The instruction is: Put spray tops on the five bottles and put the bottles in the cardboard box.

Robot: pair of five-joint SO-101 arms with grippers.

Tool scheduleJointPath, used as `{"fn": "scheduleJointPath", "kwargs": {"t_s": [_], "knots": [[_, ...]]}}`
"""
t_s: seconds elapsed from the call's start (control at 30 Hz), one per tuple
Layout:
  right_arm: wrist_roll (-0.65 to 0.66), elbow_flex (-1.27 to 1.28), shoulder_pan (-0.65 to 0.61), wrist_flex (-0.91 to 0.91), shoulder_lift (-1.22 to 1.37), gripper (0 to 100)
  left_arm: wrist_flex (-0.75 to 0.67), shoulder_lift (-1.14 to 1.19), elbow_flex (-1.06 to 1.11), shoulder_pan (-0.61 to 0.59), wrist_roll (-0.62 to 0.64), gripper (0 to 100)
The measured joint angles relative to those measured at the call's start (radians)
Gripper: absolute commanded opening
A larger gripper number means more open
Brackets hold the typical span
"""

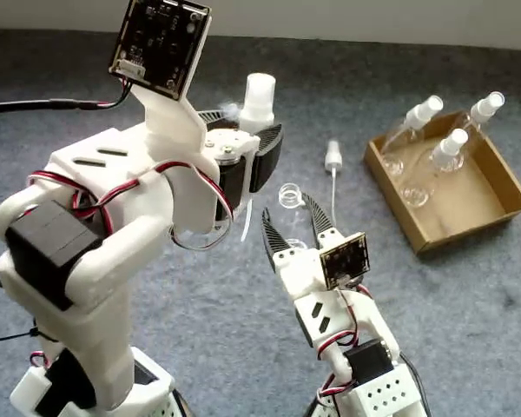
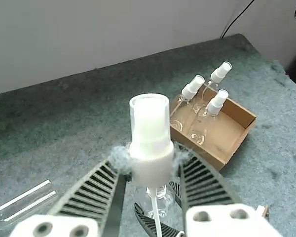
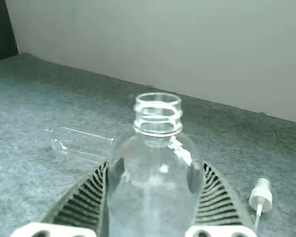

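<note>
My left gripper (image 1: 247, 126) (image 2: 150, 160) is shut on a white spray top (image 1: 259, 95) (image 2: 149, 133), held upright in the air with its thin tube hanging down. Just below and in front, my right gripper (image 1: 288, 211) (image 3: 155, 173) is shut on an upright clear bottle (image 1: 290, 195) (image 3: 155, 168) (image 2: 160, 195) with an open mouth. The cardboard box (image 1: 464, 226) (image 2: 222, 158) lies at the right with three capped bottles (image 1: 438, 161) (image 2: 207, 111) inside. A loose spray top (image 1: 333, 156) (image 3: 260, 195) lies on the table between the grippers and the box.
Another open clear bottle (image 2: 24, 202) (image 3: 81, 143) lies on its side on the grey felt table (image 1: 200, 295), on the side away from the box. A pale wall rises behind the table.
</note>
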Motion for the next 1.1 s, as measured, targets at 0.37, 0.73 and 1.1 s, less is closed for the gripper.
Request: {"fn": "scheduleJointPath", "kwargs": {"t_s": [0.37, 0.73, 1.1], "knots": [[0.0, 0.0, 0.0, -0.04, 0.0, 8.0, 0.0, -0.203, 0.081, 0.057, 0.0, 0], [0.003, 0.0, 0.0, -0.041, 0.0, 8.0, -0.206, -0.565, 0.657, 0.069, 0.0, 1], [0.003, 0.0, 0.0, -0.014, 0.0, 8.0, -1.02, -0.815, 1.376, 0.071, -0.158, 1]]}}
